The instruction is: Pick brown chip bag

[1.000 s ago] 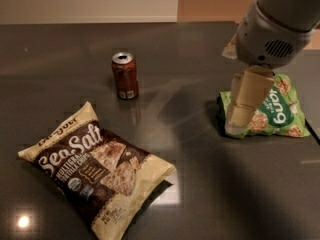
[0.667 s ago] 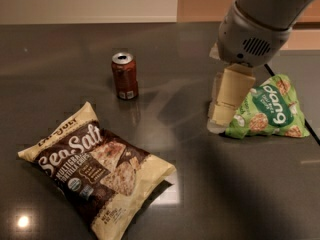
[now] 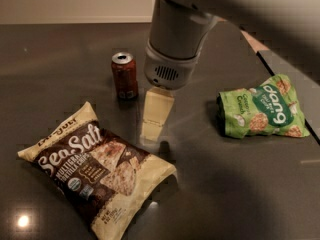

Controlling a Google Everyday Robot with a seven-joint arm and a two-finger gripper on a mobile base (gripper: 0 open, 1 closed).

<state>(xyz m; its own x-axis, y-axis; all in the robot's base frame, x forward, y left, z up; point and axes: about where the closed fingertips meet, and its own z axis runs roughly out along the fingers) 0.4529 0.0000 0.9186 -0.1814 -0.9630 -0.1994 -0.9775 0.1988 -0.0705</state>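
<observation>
The brown chip bag [image 3: 95, 166] lies flat on the dark table [image 3: 50, 59] at the front left. It is dark brown and cream with white "Sea Salt" lettering and chip pictures. My gripper [image 3: 152, 136] hangs down from the grey wrist [image 3: 170, 59] near the middle of the table. It is just above and to the right of the bag's upper right edge and does not touch the bag. It holds nothing that I can see.
A red-brown soda can [image 3: 125, 75] stands upright just left of the wrist, behind the chip bag. A green snack bag [image 3: 262, 108] lies at the right, near a dark seam or table edge [image 3: 295, 109] that runs diagonally.
The arm has swung left, from over the green snack bag to the middle of the table beside the can and the brown chip bag. The objects have not moved.
</observation>
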